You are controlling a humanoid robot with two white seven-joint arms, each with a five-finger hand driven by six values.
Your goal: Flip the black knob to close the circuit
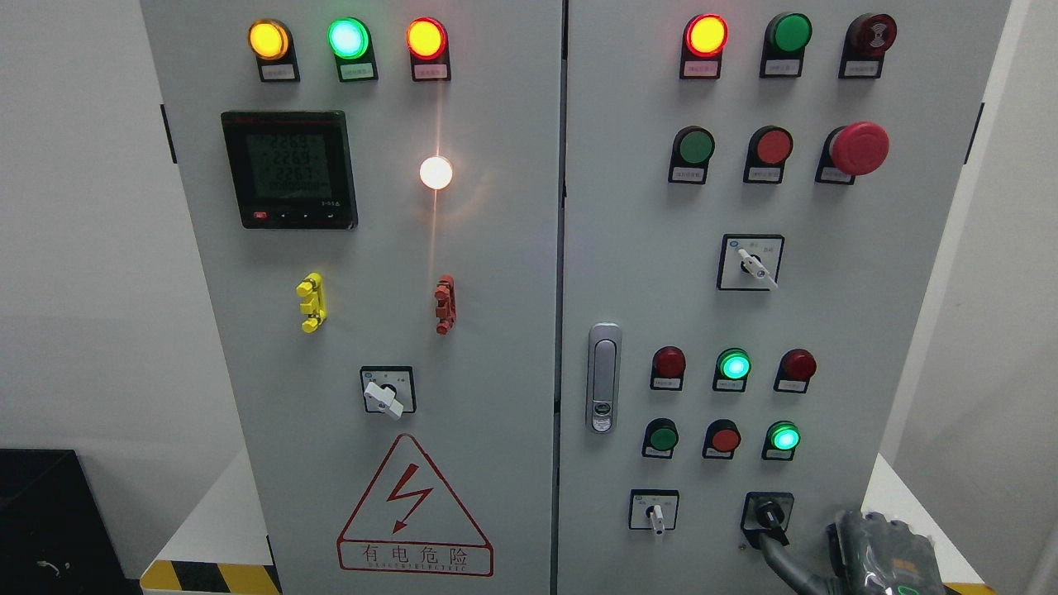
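Observation:
The black knob (768,514) sits on a square plate at the lower right of the cabinet's right door (826,314). My right hand (876,552) comes in at the bottom right corner, mostly cut off by the picture's edge. A dark part of the hand stretches up and left to just under the knob, at or against its lower edge. Whether the hand holds the knob does not show. My left arm is out of view.
A white selector switch (655,514) stands left of the knob, with green and red lamps (782,436) above it. A door handle (603,378) is on the right door's left edge. The left door carries a meter (289,169) and a hazard sign (413,508).

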